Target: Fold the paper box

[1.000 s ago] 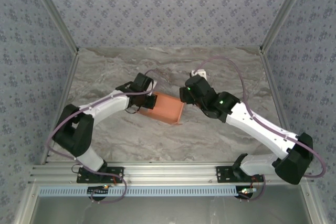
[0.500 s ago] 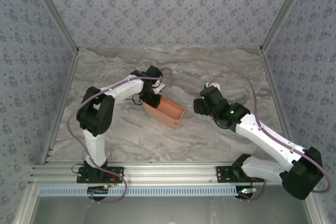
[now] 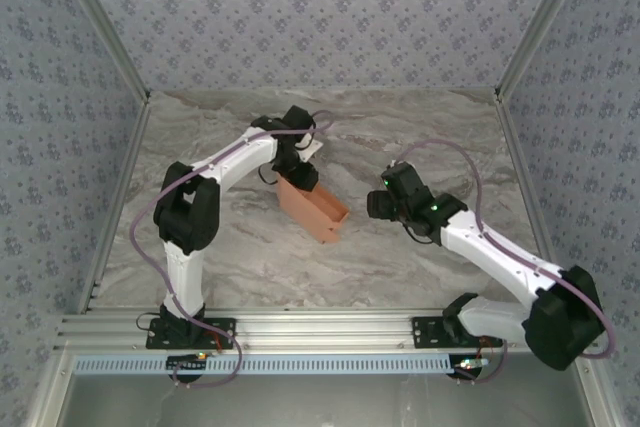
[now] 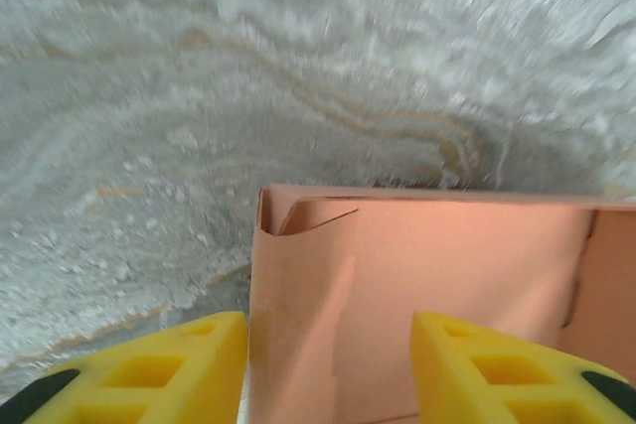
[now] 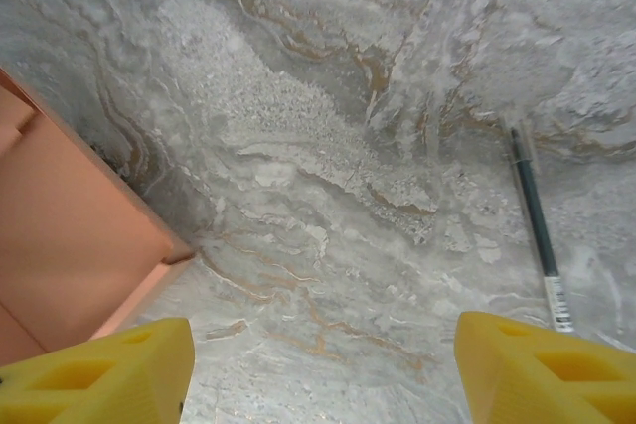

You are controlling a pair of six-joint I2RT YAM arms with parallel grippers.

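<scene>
The paper box (image 3: 314, 210) is a salmon-orange open tray lying slantwise at mid table. My left gripper (image 3: 298, 173) hangs over its far-left end. In the left wrist view the paper box (image 4: 447, 275) has a wall standing up between the yellow fingers (image 4: 184, 364). The left gripper (image 4: 333, 374) is open, with one finger outside the wall and the other inside the tray. My right gripper (image 3: 384, 203) hovers to the right of the box, apart from it. The right gripper (image 5: 318, 369) is wide open over bare marble, with the box's corner (image 5: 70, 235) at its left.
A dark pen (image 5: 537, 230) lies on the marble table (image 3: 420, 127) to the right of the right gripper. Patterned enclosure walls (image 3: 60, 97) close in the left, back and right sides. An aluminium rail (image 3: 320, 327) runs along the near edge.
The left gripper has swung round to the box's far-left end and opened. The right gripper has drawn back to the right, off the box. The box has turned a little.
</scene>
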